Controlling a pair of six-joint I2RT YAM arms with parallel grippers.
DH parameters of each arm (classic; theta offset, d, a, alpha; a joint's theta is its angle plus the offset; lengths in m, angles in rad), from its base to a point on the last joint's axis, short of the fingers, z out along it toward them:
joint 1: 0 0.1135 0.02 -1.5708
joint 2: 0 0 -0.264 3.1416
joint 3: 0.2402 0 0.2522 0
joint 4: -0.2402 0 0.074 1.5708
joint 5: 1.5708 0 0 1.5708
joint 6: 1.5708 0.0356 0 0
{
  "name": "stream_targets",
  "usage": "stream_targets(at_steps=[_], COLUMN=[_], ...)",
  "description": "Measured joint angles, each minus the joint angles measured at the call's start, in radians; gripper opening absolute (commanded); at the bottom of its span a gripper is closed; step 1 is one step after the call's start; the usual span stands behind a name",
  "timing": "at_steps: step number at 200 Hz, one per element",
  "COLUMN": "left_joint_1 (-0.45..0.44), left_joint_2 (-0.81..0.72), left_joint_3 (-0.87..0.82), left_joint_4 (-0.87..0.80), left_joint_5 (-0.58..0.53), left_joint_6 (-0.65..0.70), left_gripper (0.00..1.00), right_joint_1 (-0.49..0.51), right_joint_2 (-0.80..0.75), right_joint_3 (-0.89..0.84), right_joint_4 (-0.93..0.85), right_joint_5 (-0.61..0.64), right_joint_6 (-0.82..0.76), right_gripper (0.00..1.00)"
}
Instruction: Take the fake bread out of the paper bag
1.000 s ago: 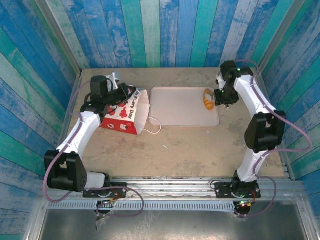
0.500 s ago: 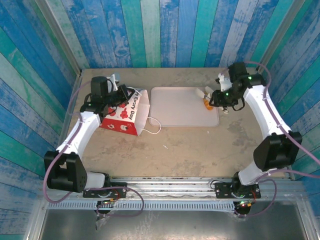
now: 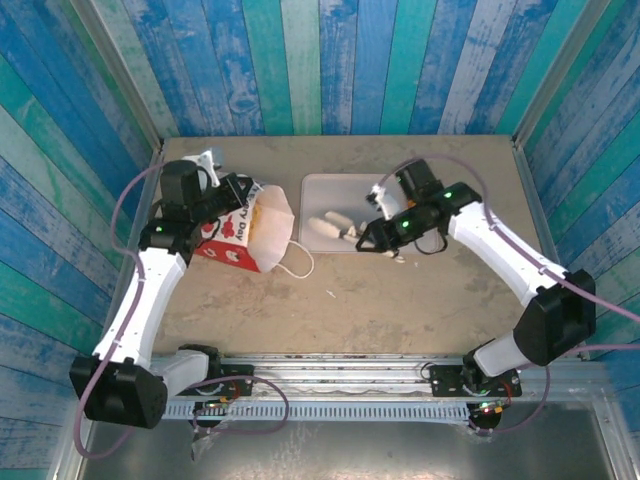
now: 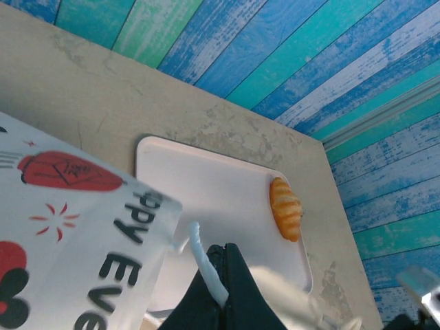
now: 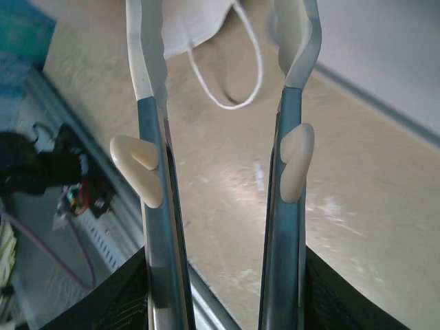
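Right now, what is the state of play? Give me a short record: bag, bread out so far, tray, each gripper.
paper bag: on its side on the table, mouth toward the tray
bread out: one croissant, lying near one short end of the tray
bread left in bag: cannot tell, the inside is hidden
left gripper: shut on the paper bag at its mouth
right gripper: part open, holding a pair of tongs, pointed toward the bag's cord handle
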Motion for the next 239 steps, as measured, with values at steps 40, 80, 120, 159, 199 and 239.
stream_targets(at_steps=[40,80,120,159,199,239], left_joint_1=[0.0,0.0,0.0,0.0,0.0,0.0], left_joint_2=[-0.025,-0.024,-0.023,-0.023,-0.023,0.014], left_joint_3=[-0.004,-0.004,-0.004,-0.004,-0.015,-0.015], left_joint_4=[-0.013,-0.012,-0.006,-0.004,0.035,0.06], left_joint_5=[-0.025,-0.031,-0.03,-0.027,0.0,0.022], left_joint_6=[-0.005,-0.039,-0.085,-0.105,-0.129,-0.132], left_gripper=[0.0,0.0,0.0,0.0,0.0,0.0], right_joint_1=[0.135,0.198,0.21,0.249,0.288,0.31], right_joint_2=[0.021,0.074,0.15,0.2,0.254,0.347], right_joint_3=[-0.033,-0.033,-0.022,0.032,0.142,0.277], right_joint_4=[0.115,0.201,0.232,0.264,0.274,0.314], right_joint_5=[-0.047,-0.068,-0.041,0.048,0.156,0.274], right_joint_6=[0.055,0.094,0.149,0.167,0.161,0.182], right_gripper=[0.49,0.49,0.47,0.47,0.48,0.48])
